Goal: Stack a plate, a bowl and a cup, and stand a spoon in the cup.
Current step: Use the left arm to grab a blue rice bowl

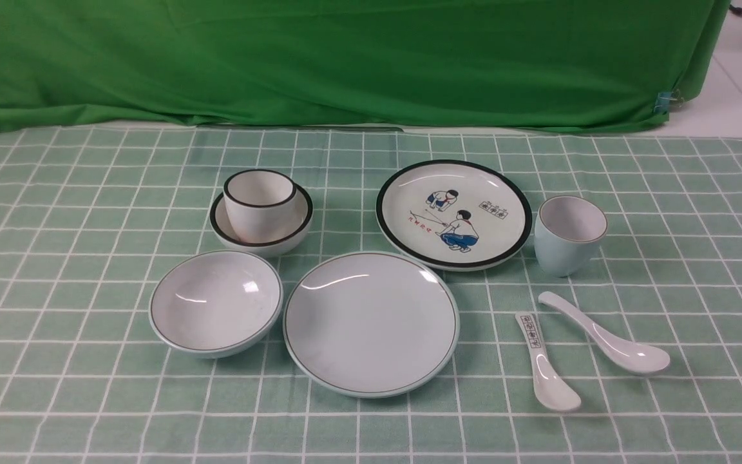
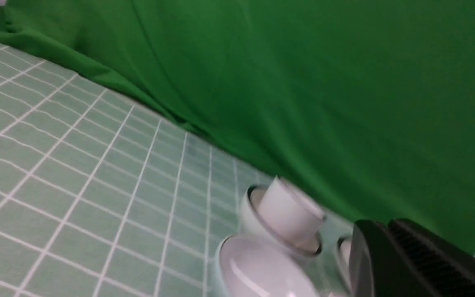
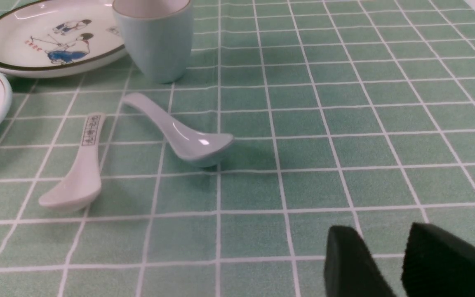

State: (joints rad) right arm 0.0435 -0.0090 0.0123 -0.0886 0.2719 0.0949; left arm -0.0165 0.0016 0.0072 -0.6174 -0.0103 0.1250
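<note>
Crockery sits spread over the desk [image 1: 699, 212], which is covered by a pale green cloth gridded with thin white lines; a wrinkled green fabric backdrop [image 1: 345, 58] hangs behind it.

The plate [image 1: 371, 322] lies flat near the front middle. It is round, glossy and pale blue-white, edged by a fine dark line. Just beside it on the robot's left rests the bowl [image 1: 216, 303], shallow and smooth, with the same thin rim line and nothing in it. The cup [image 1: 567, 235] stands upright to the right. It is handleless, pale blue outside and white inside, and narrows toward its base. In front of the cup lies the spoon [image 1: 606, 335], plain shiny white with a long curved handle, its scoop facing up. A shorter spoon [image 1: 542, 364] with printed characters on its handle lies near it, the two not touching.

Further back, a black-rimmed plate [image 1: 409, 183] shows cartoon children, and a black-rimmed cup [image 1: 258, 203] stands inside a black-rimmed bowl [image 1: 281, 241].

The right tool [image 3: 379, 237] hovers over bare cloth well short of the spoons, its dark fingers apart with nothing between them. The left tool [image 2: 382, 235] shows only as blurred black shapes at the frame edge, closed with nothing in it.
</note>
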